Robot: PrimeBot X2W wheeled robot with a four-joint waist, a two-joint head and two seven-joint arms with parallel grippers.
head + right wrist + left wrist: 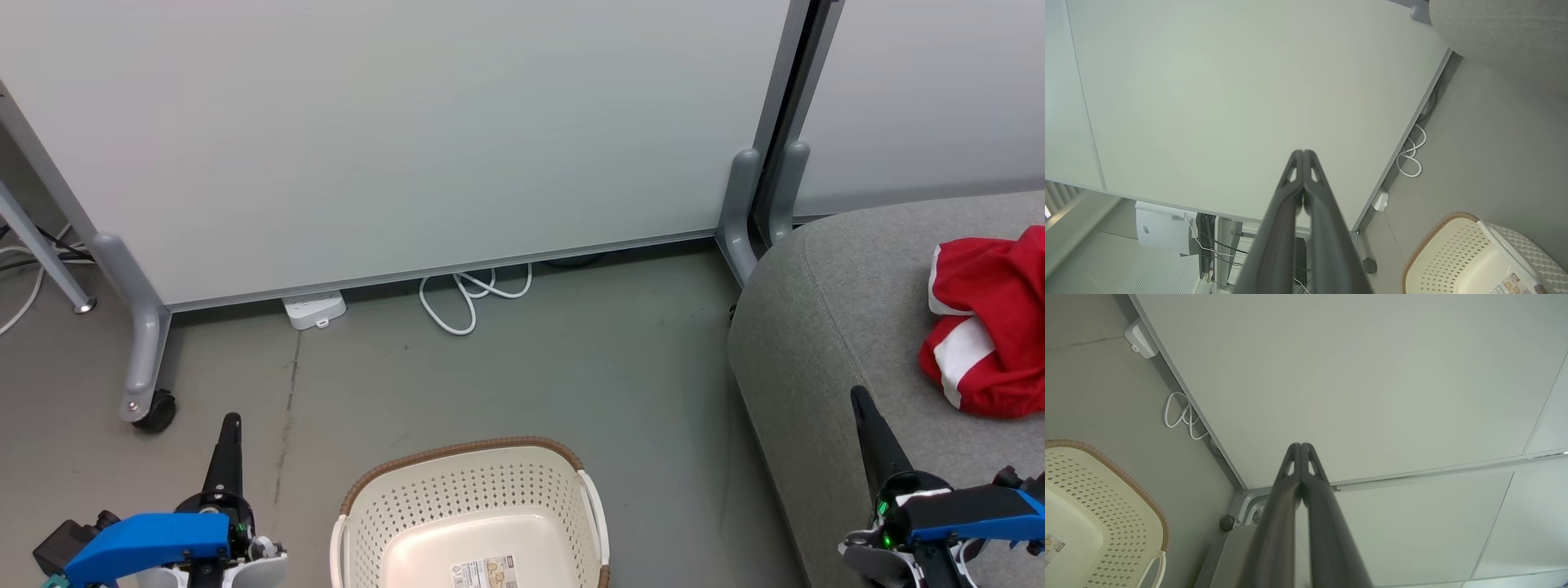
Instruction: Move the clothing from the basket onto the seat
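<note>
one clothing heap [992, 327] near right claw [860, 398]

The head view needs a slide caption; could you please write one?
Red, white-striped clothing lies on the grey fabric seat; the cream perforated basket stands empty.

One basket [473, 490]. One seat [833, 327]. One bunched heap of red-and-white clothing [988, 327]; how many garments are in it cannot be told. Two grippers: the left gripper [231, 423] and the right gripper [859, 398]. Two white partitions: a wide panel [408, 139] and a narrow panel [931, 98]. One power strip [314, 309], one looped cable [469, 298], one black wheel [155, 412].
</note>
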